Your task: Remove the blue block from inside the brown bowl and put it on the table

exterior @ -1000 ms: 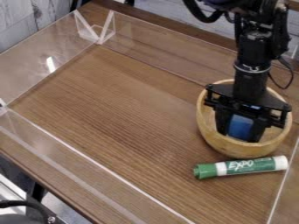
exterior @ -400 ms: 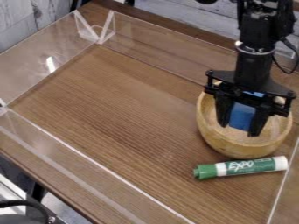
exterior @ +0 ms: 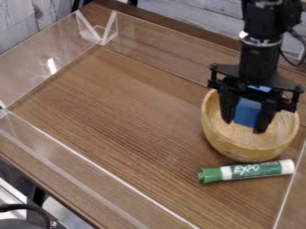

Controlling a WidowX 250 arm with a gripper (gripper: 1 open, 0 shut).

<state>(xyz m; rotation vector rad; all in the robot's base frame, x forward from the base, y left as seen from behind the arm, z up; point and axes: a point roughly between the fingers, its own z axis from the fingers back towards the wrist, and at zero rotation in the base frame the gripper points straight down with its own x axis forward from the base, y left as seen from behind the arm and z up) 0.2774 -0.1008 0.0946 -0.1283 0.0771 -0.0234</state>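
since the earlier frames the gripper (exterior: 250, 114) has climbed, carrying the blue block (exterior: 248, 113) up with it, so the block that sat low in the brown bowl (exterior: 217, 131) a second ago now hangs about level with the rim, its lower end apparently clear of the floor of the bowl. the two dark fingers are clenched on the block from either side, with the bar standing on end between them and the gripper pointing straight down, which looks like the sensible way to draw a long flat piece out past thick walls without catching them. the bowl itself has not shifted and sits near the right edge of the table (exterior: 120, 98). just in front of the bowl, well below it in the picture, lies a green-and-white marker (exterior: 246, 170), untouched. by my reading the lift is under way but not finished; the block still needs to clear the rim and travel sideways, most likely toward the bare wood on the left, away from the marker.
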